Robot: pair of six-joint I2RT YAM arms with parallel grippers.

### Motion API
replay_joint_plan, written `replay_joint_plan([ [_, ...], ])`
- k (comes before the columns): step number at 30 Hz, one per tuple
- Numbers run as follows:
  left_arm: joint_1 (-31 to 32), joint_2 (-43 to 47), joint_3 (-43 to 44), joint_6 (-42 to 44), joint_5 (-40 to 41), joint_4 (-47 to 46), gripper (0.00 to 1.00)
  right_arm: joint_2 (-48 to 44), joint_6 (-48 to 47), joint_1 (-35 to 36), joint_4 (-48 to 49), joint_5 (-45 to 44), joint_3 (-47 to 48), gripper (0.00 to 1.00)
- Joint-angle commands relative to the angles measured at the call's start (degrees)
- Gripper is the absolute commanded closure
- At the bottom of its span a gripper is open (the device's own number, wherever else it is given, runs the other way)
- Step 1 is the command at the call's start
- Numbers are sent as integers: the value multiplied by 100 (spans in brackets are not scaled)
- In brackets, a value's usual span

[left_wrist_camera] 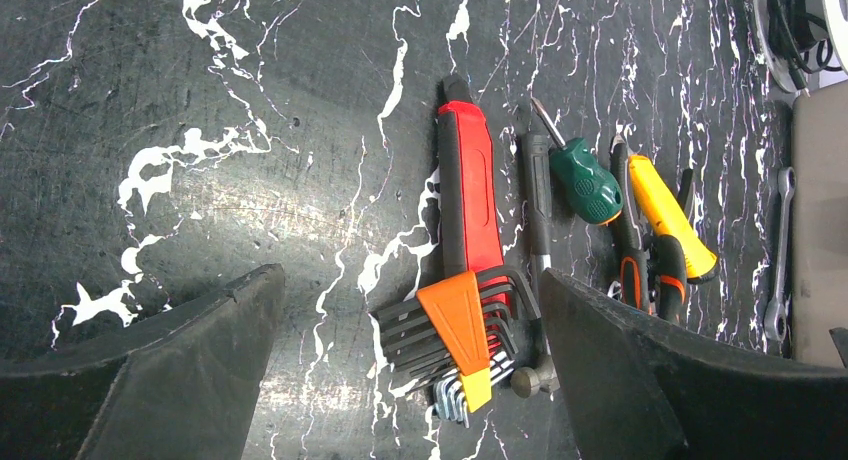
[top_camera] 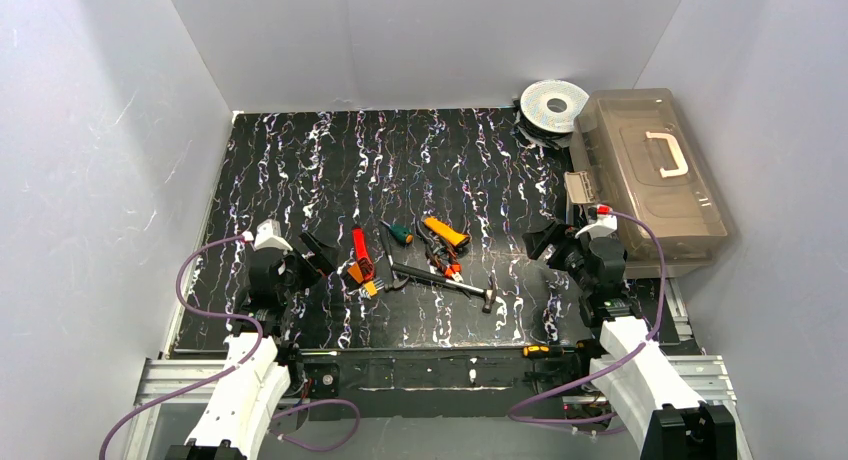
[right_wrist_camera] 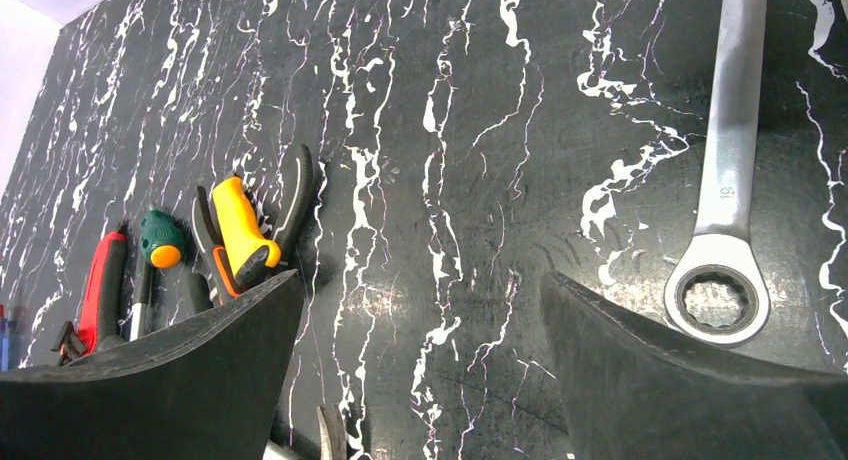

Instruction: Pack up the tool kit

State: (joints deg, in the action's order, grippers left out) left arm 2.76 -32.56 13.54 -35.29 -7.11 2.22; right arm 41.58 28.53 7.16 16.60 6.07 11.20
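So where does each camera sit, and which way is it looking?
Top external: above and behind the arms, looking down on table, toolbox, left hand, right hand.
Left wrist: on the left hand, looking down at the hex keys; its fingers frame the bottom.
Right wrist: on the right hand, looking low across the table at a wrench; fingers below.
Both wrist views share the green screwdriver.

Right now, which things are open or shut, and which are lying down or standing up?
Toolbox: lid shut.
Left gripper: open, holding nothing.
Right gripper: open, holding nothing.
Hammer: lying flat.
Green screwdriver: lying flat.
Hex keys: fanned out, lying flat.
Wrench: lying flat.
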Motion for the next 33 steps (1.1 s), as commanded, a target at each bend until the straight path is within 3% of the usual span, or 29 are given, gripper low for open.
replay_joint_plan([
  [1, 27, 27, -6, 111, -71, 20, 0, -115, -38, 27, 151, -106, 64, 4],
  [9, 23, 48, -55, 190, -581, -187, 1, -105, -114, 83, -172, -124, 301, 4],
  [17, 66, 170, -142, 162, -459, -354, 0, 195, -696, 1170, -997, -849, 1435, 5],
  [24, 82, 200, -150, 172, -490, -331, 0, 461, -1176, 1293, -2359, -907, 3161, 5],
  [28, 87, 180, -159, 185, -540, -379, 1, 833, -1651, 1282, -3528, -2046, 4571, 5],
  [31, 85, 145, -159, 192, -546, -390, 0, 1091, -1955, 1194, -3933, -2949, 5407, 2],
  [33, 88, 136, -159, 193, -558, -397, 0, 1293, -2033, 941, -4149, -3105, 5770, 2],
])
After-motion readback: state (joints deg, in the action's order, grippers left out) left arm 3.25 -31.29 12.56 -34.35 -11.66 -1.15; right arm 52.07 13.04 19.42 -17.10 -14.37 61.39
